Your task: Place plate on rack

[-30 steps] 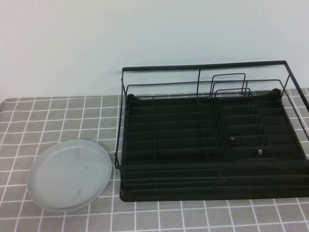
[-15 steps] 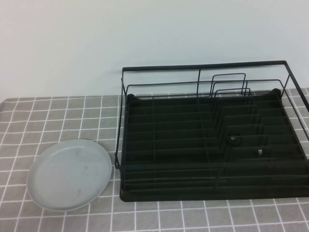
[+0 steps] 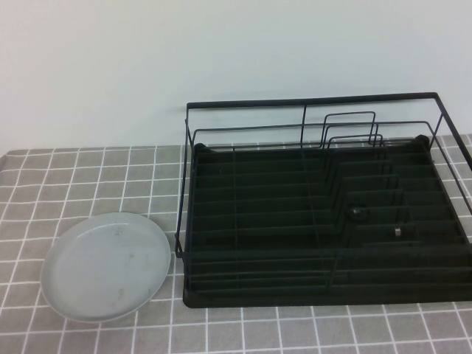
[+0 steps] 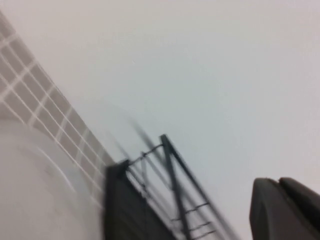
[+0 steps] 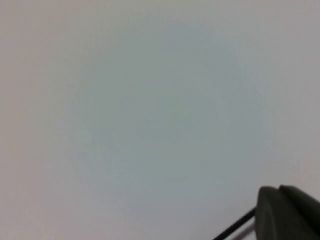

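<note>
Grey tiled tablecloth (image 3: 88, 177) carries the plate (image 3: 105, 267), flat just left of the rack (image 3: 324, 228), not in it. Left gripper (image 4: 285, 210) and right gripper (image 5: 287, 212) both pressed together, empty, off the table. Recommend spreading the left fingers, gripping the rim, then tilting the plate upright between dividers.
</note>
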`<state>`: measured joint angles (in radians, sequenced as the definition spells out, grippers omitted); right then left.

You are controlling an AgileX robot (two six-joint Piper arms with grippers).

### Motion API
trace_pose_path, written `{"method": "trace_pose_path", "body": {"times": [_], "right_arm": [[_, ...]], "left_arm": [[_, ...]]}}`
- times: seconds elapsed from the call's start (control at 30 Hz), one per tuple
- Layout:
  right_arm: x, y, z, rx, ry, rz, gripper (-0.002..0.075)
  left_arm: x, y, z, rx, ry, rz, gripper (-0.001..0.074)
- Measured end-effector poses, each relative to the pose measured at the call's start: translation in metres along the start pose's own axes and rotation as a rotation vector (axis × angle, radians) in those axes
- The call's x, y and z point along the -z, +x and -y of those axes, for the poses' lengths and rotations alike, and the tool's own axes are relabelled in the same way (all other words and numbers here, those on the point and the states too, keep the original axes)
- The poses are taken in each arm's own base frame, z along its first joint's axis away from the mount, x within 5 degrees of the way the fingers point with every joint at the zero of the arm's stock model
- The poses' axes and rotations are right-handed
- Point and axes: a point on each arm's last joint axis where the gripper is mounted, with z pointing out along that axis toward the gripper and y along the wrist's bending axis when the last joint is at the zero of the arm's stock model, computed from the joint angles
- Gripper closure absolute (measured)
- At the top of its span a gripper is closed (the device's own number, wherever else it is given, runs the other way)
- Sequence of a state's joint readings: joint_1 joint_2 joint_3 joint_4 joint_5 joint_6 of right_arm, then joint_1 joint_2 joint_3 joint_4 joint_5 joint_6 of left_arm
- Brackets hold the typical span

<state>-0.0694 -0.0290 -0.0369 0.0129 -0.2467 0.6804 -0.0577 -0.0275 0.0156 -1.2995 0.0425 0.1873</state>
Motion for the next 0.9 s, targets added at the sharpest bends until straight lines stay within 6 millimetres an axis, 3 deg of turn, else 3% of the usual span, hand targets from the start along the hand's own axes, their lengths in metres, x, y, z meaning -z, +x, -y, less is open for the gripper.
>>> {"method": "trace_pose_path", "body": {"times": [0.23, 0.47, 0.73, 0.9], "right_arm": [[-0.012, -0.039, -0.038, 0.351, -0.054, -0.011, 0.0729], [-0.045, -0.058, -0.058, 0.612, -0.062, -0.076, 0.0729], [-0.089, -0.031, -0.046, 0.628, -0.06, -0.315, 0.0729], [-0.1, 0.004, -0.055, 0.762, -0.374, -0.626, 0.0729]], "left_arm": [[0.007, -0.015, 0.047, -0.542, 0.148, 0.024, 0.0735], [-0.001, -0.028, 0.076, -0.798, 0.152, 0.029, 0.0735], [-0.055, -0.035, 0.088, -1.0, 0.017, -0.186, 0.0735], [-0.095, -0.033, 0.087, -0.984, -0.051, -0.333, 0.0735]]}}
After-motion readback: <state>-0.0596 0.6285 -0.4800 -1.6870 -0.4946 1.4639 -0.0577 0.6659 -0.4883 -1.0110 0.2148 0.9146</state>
